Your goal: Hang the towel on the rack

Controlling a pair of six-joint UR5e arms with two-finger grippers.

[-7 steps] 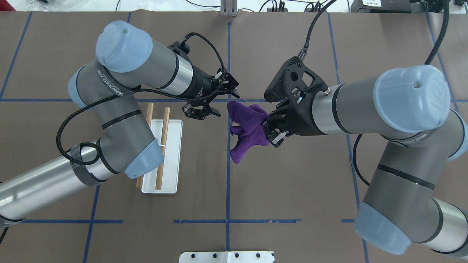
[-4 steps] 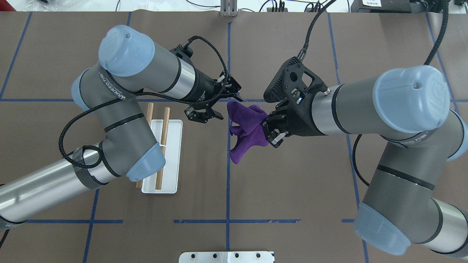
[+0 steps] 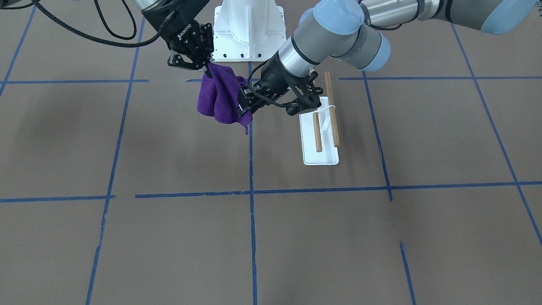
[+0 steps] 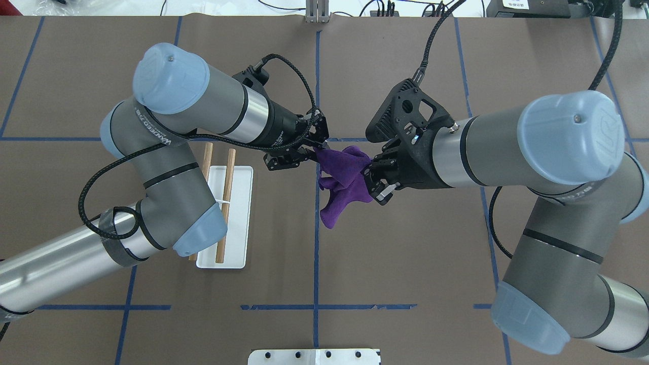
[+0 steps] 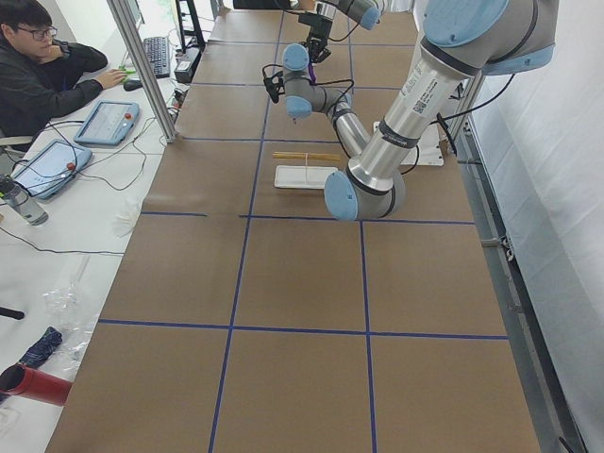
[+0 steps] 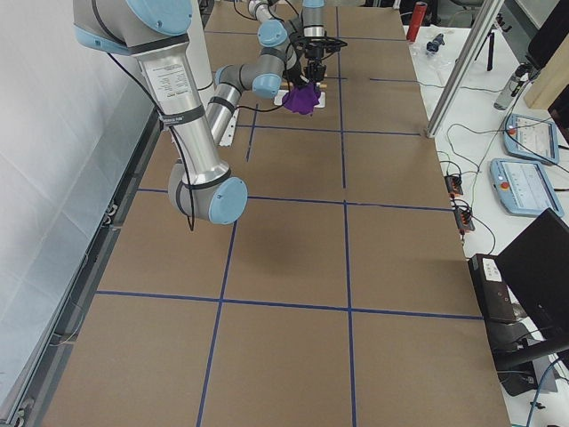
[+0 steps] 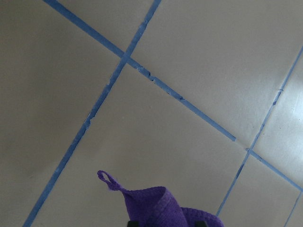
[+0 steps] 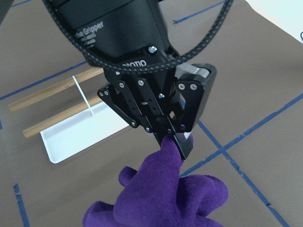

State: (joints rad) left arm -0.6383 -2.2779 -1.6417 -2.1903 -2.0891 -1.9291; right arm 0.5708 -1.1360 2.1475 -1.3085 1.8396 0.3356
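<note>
The purple towel (image 4: 345,175) was held in the air, pinched by the right gripper (image 4: 372,183) with the left gripper (image 4: 311,150) closing on it, and was not yet hung on the rack (image 4: 241,213) nearby.

Both the left arm (image 4: 162,167) and the right arm (image 4: 512,147) are matt grey tubes with pale blue caps (image 4: 170,71) on the joints, black rings at the seams and a bright silver sleeve (image 4: 256,110) at the wrist. White lettering (image 4: 152,124) runs along one left link. A braided black cable (image 4: 432,38) runs to each wrist; dark tape (image 4: 114,241) wraps the left arm. The left gripper (image 8: 180,141) is black, with jointed fingers (image 8: 185,144), silver screws (image 8: 150,48) and a white brand name (image 8: 137,64); the right gripper (image 3: 206,71) looks alike, and its wrist bears a black perforated camera mount (image 4: 405,109)
</note>
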